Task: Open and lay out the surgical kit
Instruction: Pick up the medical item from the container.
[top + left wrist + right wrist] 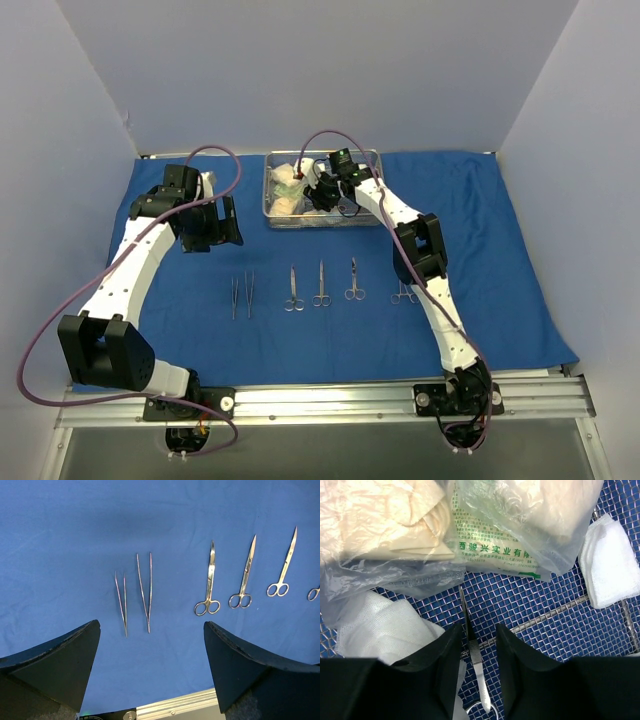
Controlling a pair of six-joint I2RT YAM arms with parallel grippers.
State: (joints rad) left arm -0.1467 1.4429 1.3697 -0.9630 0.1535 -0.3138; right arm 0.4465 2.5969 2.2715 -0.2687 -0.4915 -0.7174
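The blue cloth [500, 250] lies spread flat. The steel mesh tray [372, 155] stands at its far middle. Two tweezers [242, 295] and several scissors [321, 285] lie in a row on the cloth. My right gripper [318, 190] reaches down into the tray. In the right wrist view its closing fingers [479, 627] straddle a pair of steel tweezers [472, 650] lying on the mesh [545, 600]. My left gripper [215, 228] hovers open and empty over the cloth at the left. Its view shows the tweezers [145, 590] and scissors [210, 582].
Clear packets [495, 540] with cream contents and white gauze pads [610, 562] [385, 625] crowd the tray around the right fingers. A small forceps or scissors [405, 293] lies beside the right arm. A metal rail [330, 400] runs along the near edge.
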